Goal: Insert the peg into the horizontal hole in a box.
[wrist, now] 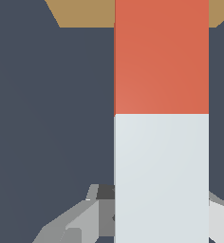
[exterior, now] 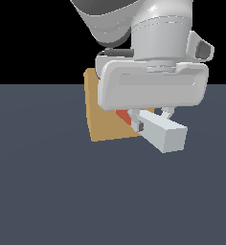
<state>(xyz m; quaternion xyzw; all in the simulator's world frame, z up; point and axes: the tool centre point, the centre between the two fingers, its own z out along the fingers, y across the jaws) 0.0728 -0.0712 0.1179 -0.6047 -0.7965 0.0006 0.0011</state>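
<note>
My gripper (exterior: 151,119) is shut on the white half of the peg (exterior: 163,133) and holds it above the floor. The peg's red-orange half (exterior: 122,115) points at the face of the tan-orange box (exterior: 101,117), which stands behind the hand. In the wrist view the peg (wrist: 161,118) runs from my fingers (wrist: 92,213) to the box (wrist: 80,12), its red end reaching the box. The hole is hidden behind the hand and the peg. I cannot tell whether the peg's tip is inside it.
A flat dark grey-blue floor (exterior: 43,191) lies all around the box. The arm's large white hand (exterior: 151,88) covers most of the box's right side in the exterior view.
</note>
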